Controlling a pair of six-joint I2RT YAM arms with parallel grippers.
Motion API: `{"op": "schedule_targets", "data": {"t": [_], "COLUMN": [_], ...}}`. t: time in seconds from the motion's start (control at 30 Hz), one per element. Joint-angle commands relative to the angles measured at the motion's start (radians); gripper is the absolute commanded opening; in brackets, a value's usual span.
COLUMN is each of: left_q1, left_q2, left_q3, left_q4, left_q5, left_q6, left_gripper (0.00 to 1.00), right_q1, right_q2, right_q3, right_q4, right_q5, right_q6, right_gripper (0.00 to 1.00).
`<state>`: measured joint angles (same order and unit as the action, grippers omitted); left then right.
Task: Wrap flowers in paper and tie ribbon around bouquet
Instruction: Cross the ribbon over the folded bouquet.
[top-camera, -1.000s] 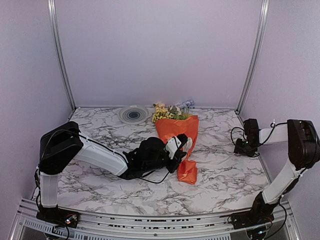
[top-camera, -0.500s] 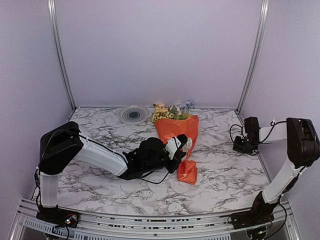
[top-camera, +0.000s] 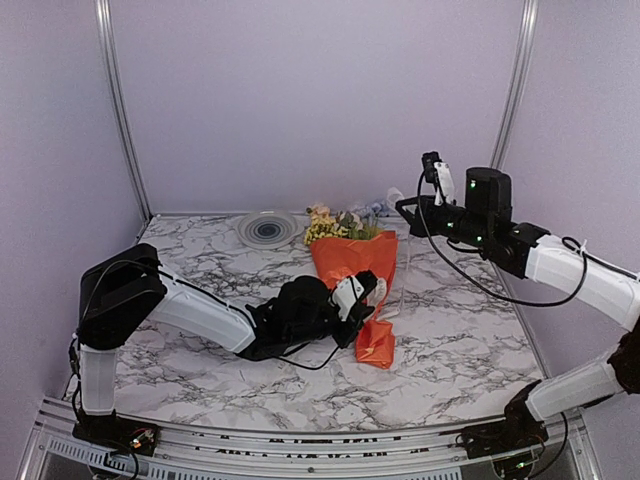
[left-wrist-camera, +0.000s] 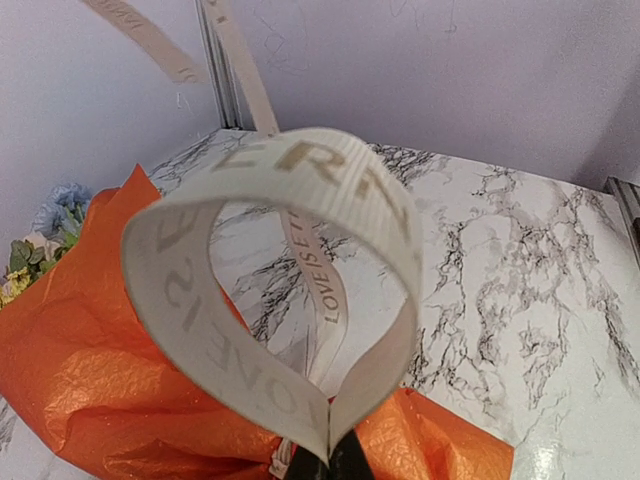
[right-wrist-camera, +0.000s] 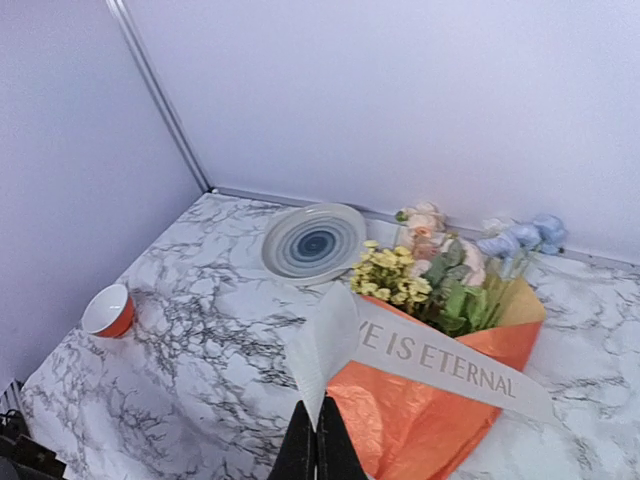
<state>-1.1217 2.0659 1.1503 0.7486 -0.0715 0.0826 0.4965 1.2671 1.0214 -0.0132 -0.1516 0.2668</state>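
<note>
Lettered cream-white ribbon (left-wrist-camera: 270, 180) strung over crinkly orange paper bouquet (top-camera: 355, 262) on marbled tabletop (top-camera: 200, 260)
My left gripper (left-wrist-camera: 330, 462) pinches a stiff ribbon loop beside the cone; my right gripper (right-wrist-camera: 318, 445), raised near the yellow, pink and blue blossoms (right-wrist-camera: 430, 270), clamps another stretch

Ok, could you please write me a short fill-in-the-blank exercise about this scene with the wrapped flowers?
1. The paper around the flowers is ___ in colour.
2. In the top view, the plate lies to the ___ of the flowers.
3. The left gripper and the right gripper are each shut on the ___.
4. Its print ends with the word ___.
Missing words: orange; left; ribbon; ETERNAL.
</note>
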Motion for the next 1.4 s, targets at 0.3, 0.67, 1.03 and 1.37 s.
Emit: {"op": "schedule_targets", "data": {"t": [0.3, 0.67, 1.03, 1.37], "left_q1": [-0.029, -0.029, -0.029, -0.020], "left_q2": [-0.005, 0.003, -0.001, -0.005], "left_q3": [-0.021, -0.019, -0.025, -0.037], "left_q4": [0.040, 0.044, 0.051, 0.072], "left_q5": [0.033, 0.035, 0.039, 0.061], "left_q6": [0.063, 0.062, 0.063, 0.047], "left_gripper": [0.00, 0.00, 0.00, 0.00], "right_q1": [0.335, 0.369, 0.169, -0.019], "right_q2": [0.420, 0.456, 0.239, -0.089], "right_q3": [0.366, 0.421, 0.322, -0.096], "right_q4": [-0.009, -0.094, -0.105, -0.136], "right_q5": [-0.189, -0.232, -0.298, -0.895], "right_q6": [-0.001, -0.048, -0.100, -0.490], "right_gripper": [0.00, 0.84, 1.00, 0.99]}}
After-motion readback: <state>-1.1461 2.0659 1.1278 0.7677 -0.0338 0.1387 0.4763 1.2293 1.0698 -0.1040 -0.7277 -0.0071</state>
